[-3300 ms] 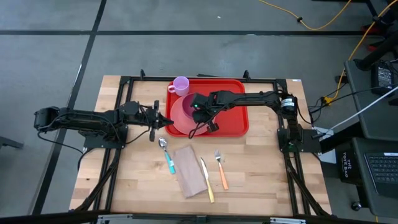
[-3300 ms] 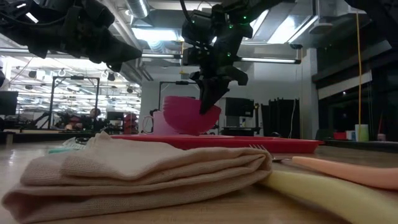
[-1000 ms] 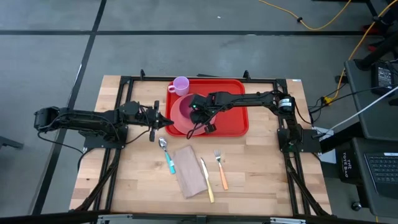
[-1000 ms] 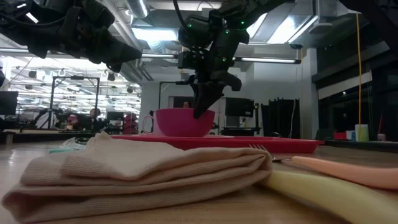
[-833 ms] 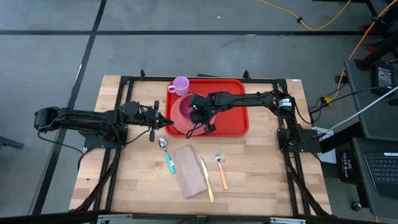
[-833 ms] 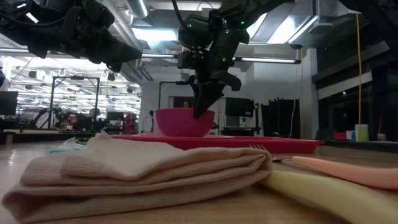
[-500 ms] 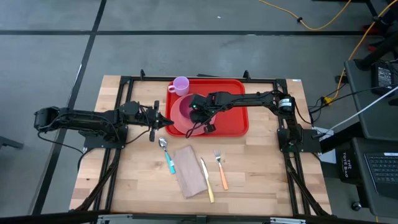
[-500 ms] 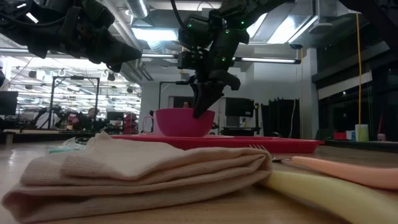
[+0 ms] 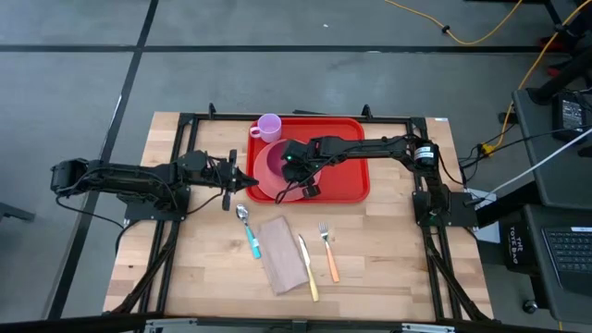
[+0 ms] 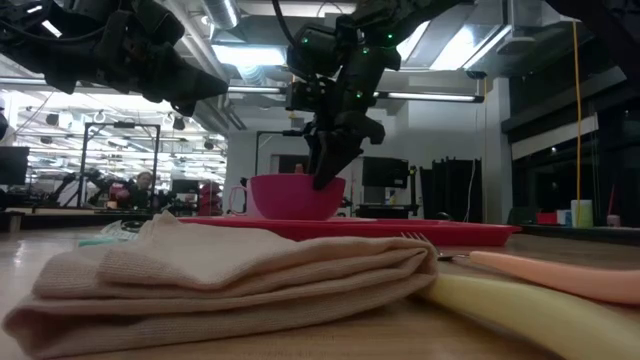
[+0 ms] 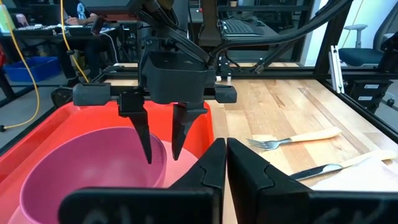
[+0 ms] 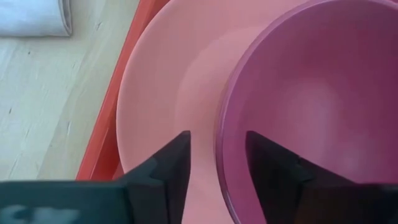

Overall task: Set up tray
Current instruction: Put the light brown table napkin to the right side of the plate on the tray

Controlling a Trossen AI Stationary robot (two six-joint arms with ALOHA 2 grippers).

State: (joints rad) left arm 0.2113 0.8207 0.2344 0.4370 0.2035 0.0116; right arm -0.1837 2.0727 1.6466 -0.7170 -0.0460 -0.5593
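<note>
The red tray (image 9: 344, 166) lies at the table's far middle. On its left part rests a round pink plate (image 9: 264, 181), and a magenta bowl (image 10: 297, 197) stands upright on that plate. My right gripper (image 12: 217, 135) is open and points down over the bowl's near rim (image 12: 221, 134), with one finger inside the bowl and one outside, each apart from the rim. A purple cup (image 9: 269, 127) stands at the tray's far left corner. My left gripper (image 11: 225, 163) is shut, hovering just left of the tray.
On the bare wood near the tray lie a teal-handled spoon (image 9: 248, 231), a folded beige napkin (image 9: 285, 254), a yellow knife (image 9: 308, 268) and an orange-handled fork (image 9: 328, 252). The tray's right half (image 9: 347, 176) is bare.
My right gripper has opened and let go of the bowl's rim, staying in place over it. The bowl has settled level on the pink plate.
</note>
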